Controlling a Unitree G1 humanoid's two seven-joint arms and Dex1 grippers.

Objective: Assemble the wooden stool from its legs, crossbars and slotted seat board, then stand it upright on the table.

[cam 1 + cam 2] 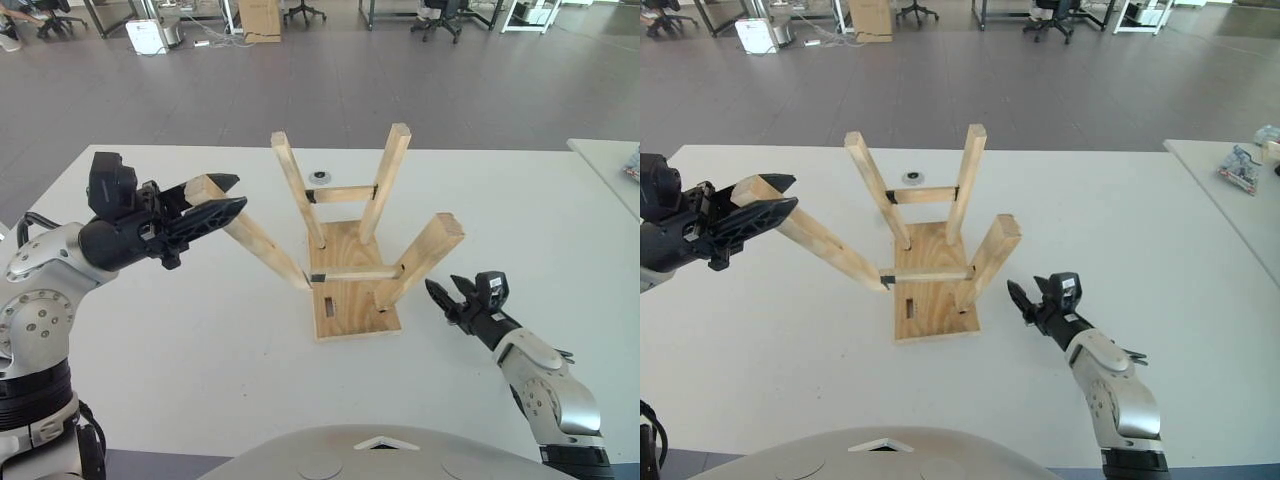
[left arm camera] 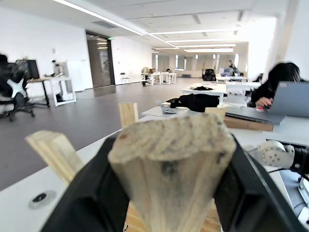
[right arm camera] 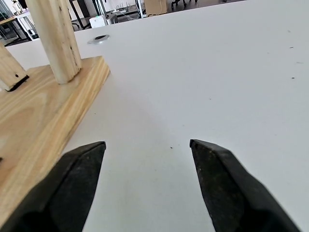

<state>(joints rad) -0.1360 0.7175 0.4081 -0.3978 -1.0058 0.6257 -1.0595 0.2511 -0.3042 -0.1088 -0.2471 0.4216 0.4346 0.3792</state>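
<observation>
The wooden stool lies upside down on the white table [image 1: 200, 330], its slotted seat board [image 1: 352, 310] flat and several legs sticking up, joined by crossbars [image 1: 345, 194]. The near-left leg [image 1: 255, 240] leans far out to the left. My left gripper [image 1: 215, 205] is shut on that leg's top end [image 2: 171, 159], which also shows close up in the left wrist view. My right gripper [image 1: 447, 295] stands open just above the table, a little to the right of the seat board [image 3: 38, 111], with nothing between its fingers [image 3: 231, 193].
A small round metal disc [image 1: 320, 177] lies on the table behind the stool. A second table [image 1: 612, 170] stands at the far right. Office chairs and desks stand on the floor beyond.
</observation>
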